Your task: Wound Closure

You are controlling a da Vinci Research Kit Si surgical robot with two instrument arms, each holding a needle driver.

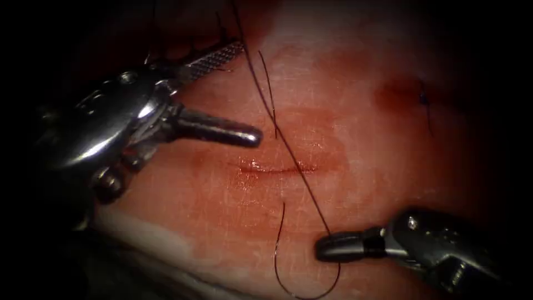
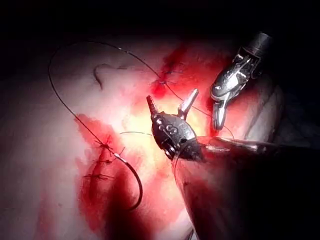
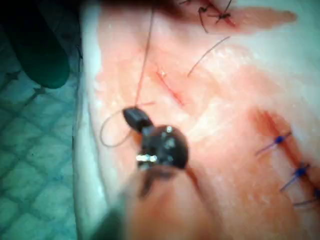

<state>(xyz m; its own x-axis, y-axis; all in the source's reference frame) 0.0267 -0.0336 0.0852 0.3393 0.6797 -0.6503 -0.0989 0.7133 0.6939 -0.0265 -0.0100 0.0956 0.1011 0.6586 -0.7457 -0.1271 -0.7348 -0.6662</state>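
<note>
The left tool (image 1: 244, 91) is made of shiny metal, and its jaws stand wide apart and hold nothing. One jaw is flat with a rough grid pattern on the inside; the other is smooth and round like a small rod. This tool is on the left side of the cut (image 1: 277, 168), which is a short, thin, wet line in the pink tissue (image 1: 355, 111), with red fluid (image 1: 261, 183) around it.

The right tool (image 1: 327, 247) is dark and smooth, and its jaws are closed on the thread (image 1: 288, 150). The thread is thin and dark. It runs from these jaws up across the cut, and a loose part makes a round loop beside the tool, near the pale edge of the tissue.

In the left wrist view the needle (image 2: 132, 182) is a curved metal wire and lies free on the tissue beside an older row of stitches (image 2: 102, 160). I cannot tell if its point is inside the tissue.
</note>
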